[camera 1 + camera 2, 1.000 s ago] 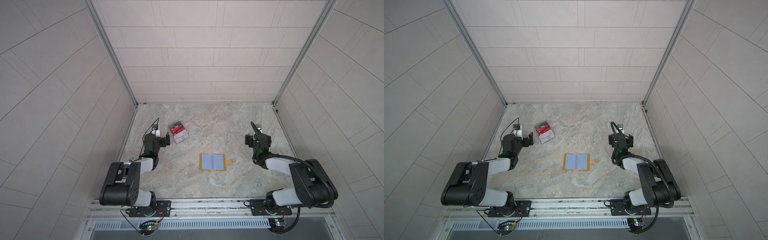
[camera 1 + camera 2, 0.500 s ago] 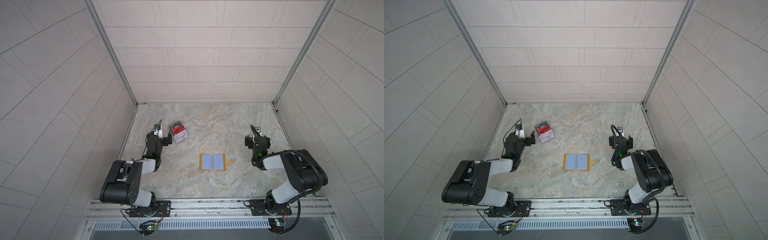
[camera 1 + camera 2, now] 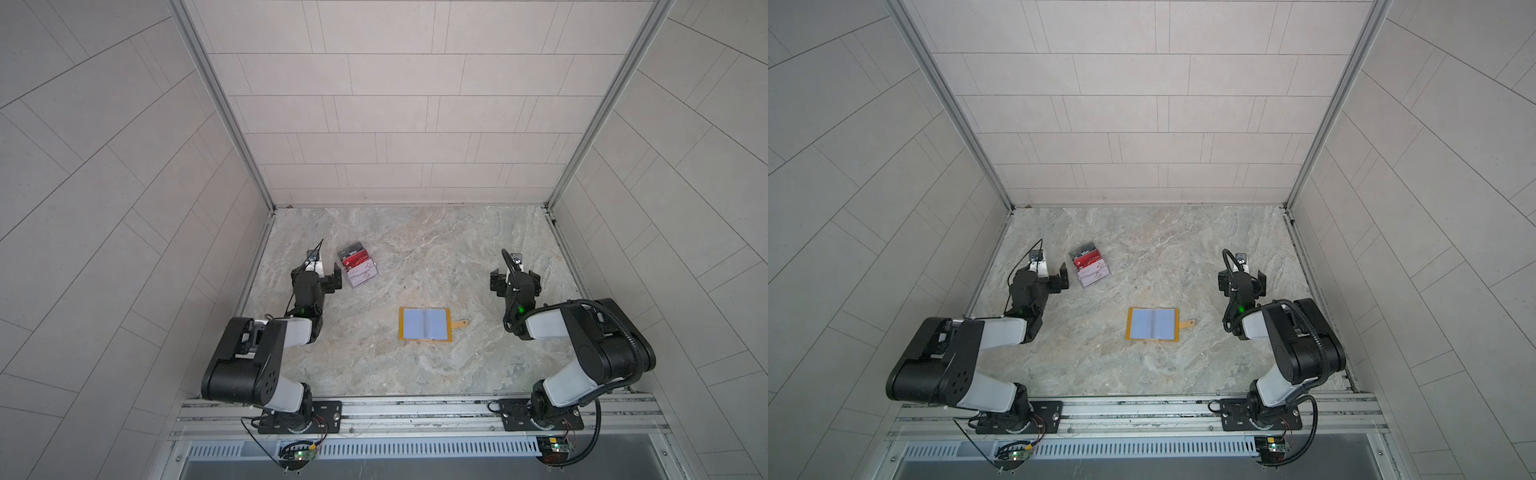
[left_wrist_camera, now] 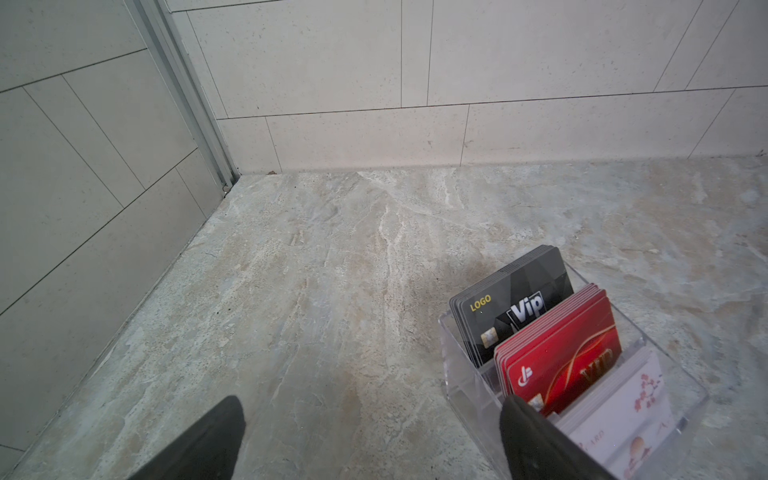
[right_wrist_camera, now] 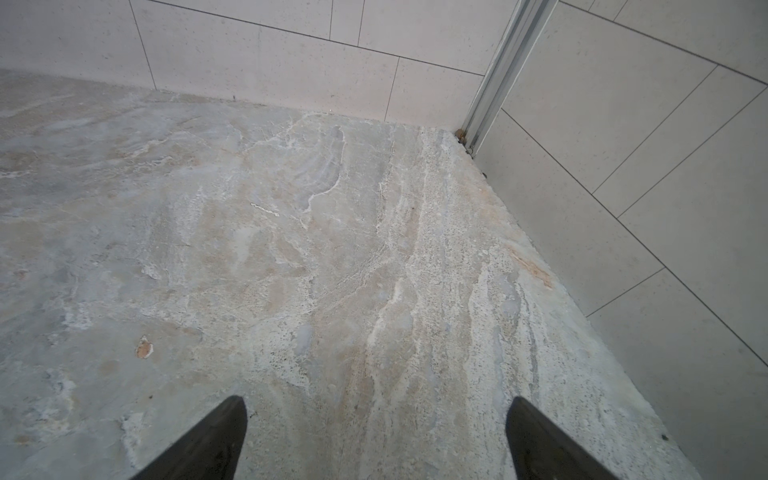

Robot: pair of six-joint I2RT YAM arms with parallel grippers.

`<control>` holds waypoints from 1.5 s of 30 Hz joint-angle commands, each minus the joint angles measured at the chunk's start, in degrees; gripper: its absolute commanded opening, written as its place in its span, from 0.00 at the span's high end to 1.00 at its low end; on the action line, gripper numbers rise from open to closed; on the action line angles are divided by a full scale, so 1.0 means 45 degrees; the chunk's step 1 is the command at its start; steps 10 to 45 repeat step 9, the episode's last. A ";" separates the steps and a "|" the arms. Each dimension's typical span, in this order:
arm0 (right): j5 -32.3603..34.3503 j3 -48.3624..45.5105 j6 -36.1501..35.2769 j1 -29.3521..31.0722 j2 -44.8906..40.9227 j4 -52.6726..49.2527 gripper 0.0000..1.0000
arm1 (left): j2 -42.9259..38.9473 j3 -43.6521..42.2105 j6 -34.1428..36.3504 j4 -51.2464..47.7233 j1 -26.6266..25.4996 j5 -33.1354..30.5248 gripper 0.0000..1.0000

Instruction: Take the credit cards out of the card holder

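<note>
The left hand (image 4: 372, 401) is held wide open and empty. One finger is seen just in front of a clear box (image 4: 453, 365); whether it is touched cannot be told. The right hand (image 5: 376, 400) is likewise spread wide with nothing gripped, above bare bench (image 5: 291, 249) and well apart from every object.

In the middle tier of the box the red credit cards (image 4: 561, 353) are stood upright, between black cards (image 4: 515, 299) and white cards (image 4: 623, 407). The card holder (image 3: 424, 324) is laid open and flat near the middle of the bench, between the two arms. In both top views only pale blue sleeves are shown, with no red in them. The removal is therefore judged done or nearly so, though pages lying beneath cannot be checked.
</note>
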 commanded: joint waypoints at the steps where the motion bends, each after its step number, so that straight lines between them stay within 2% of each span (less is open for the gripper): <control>1: 0.0055 0.0101 -0.0045 -0.0048 -0.0068 0.0258 0.00 | -0.0046 -0.0003 -0.0066 0.0390 0.0019 -0.0136 0.00; 45: 0.0050 0.0101 -0.0048 -0.0058 -0.0067 0.0255 0.00 | -0.0068 -0.0017 -0.0048 0.0384 0.0023 -0.0134 0.00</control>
